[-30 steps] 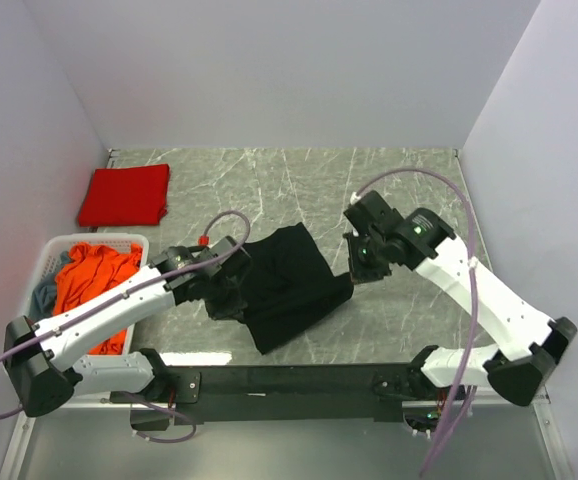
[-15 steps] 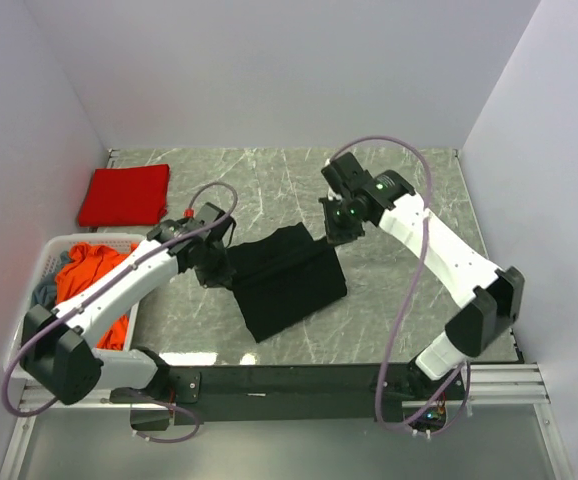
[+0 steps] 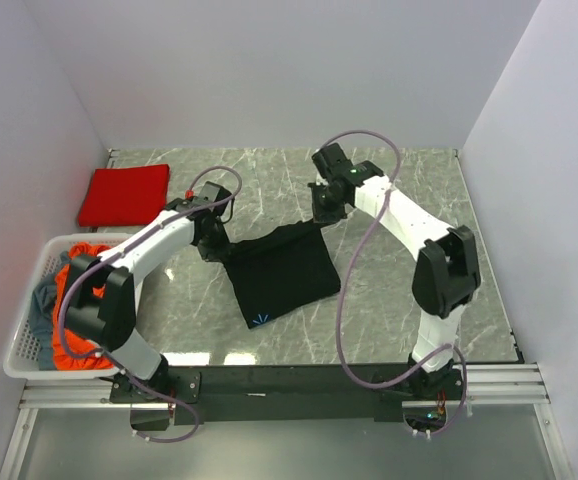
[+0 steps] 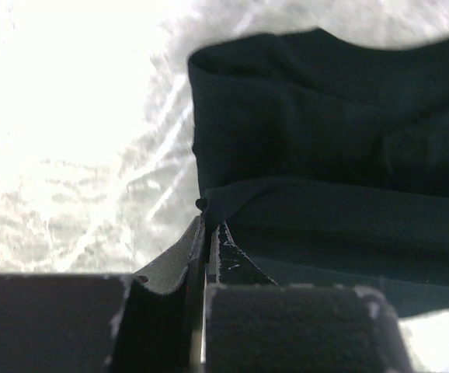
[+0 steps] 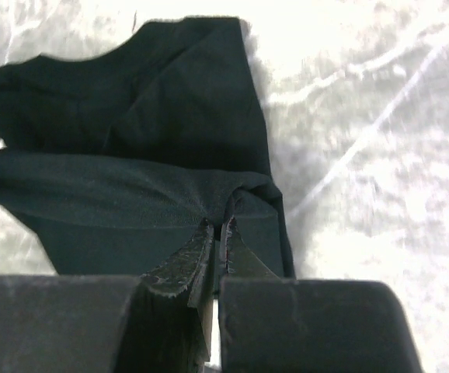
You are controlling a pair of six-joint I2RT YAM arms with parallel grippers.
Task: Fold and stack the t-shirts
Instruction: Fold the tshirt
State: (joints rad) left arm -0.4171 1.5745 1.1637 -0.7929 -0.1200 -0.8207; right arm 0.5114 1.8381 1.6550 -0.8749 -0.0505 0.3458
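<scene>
The large black t-shirt (image 3: pixel 281 272) lies partly folded at the table's middle, a small blue mark near its front corner. My left gripper (image 3: pixel 215 246) is shut on its far left corner, and my right gripper (image 3: pixel 321 218) is shut on its far right corner. The left wrist view shows black cloth (image 4: pixel 325 155) pinched at the shut gripper (image 4: pixel 207 225). The right wrist view shows the same cloth (image 5: pixel 154 140) pinched at the shut gripper (image 5: pixel 218 229). A folded bright red t-shirt (image 3: pixel 124 194) lies at the far left. An orange-red shirt (image 3: pixel 69 325) and a grey-blue shirt (image 3: pixel 41 305) lie in the basket.
The white perforated basket (image 3: pixel 24 345) stands at the near left edge. White walls close the table on three sides. Grey marble tabletop (image 3: pixel 409 290) shows to the right of the black shirt.
Both grippers have moved away from me toward the back, pulling the black shirt's edge with them. The shirt now lies flatter and further back, and the blue mark shows.
</scene>
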